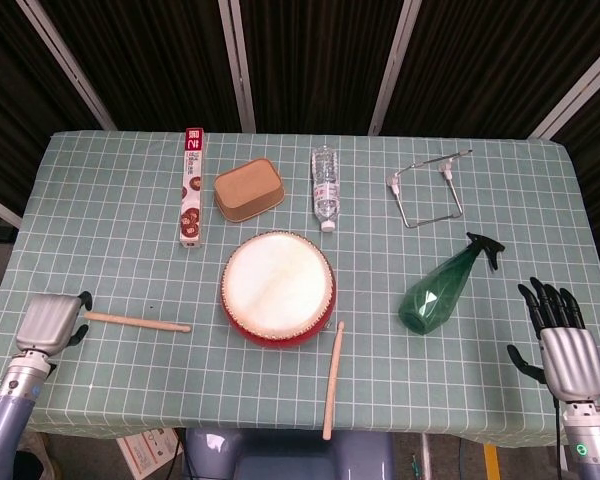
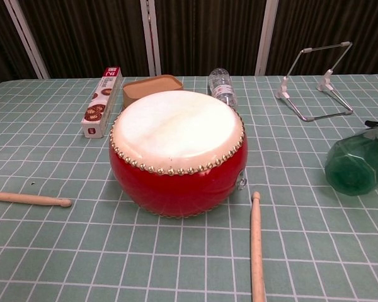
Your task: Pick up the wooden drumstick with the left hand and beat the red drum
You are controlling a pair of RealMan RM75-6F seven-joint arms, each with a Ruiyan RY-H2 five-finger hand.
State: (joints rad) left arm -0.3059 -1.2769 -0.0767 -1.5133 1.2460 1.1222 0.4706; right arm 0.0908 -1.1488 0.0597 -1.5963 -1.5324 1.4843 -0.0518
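The red drum point(image 1: 277, 288) with a pale skin stands mid-table, large in the chest view point(image 2: 176, 151). One wooden drumstick point(image 1: 137, 322) lies flat to its left, also in the chest view point(image 2: 28, 199). A second drumstick point(image 1: 332, 380) lies in front of the drum point(image 2: 256, 248). My left hand point(image 1: 50, 322) hovers at the first stick's left end, back toward the camera, fingers apart on either side of the tip, not gripping it. My right hand point(image 1: 563, 345) hangs off the table's right front, fingers spread and empty. Neither hand shows in the chest view.
Along the back stand a long red-and-white box point(image 1: 191, 198), a brown tub point(image 1: 248, 188), a lying water bottle point(image 1: 324, 186) and a wire stand point(image 1: 427, 188). A green spray bottle point(image 1: 440, 288) lies right of the drum.
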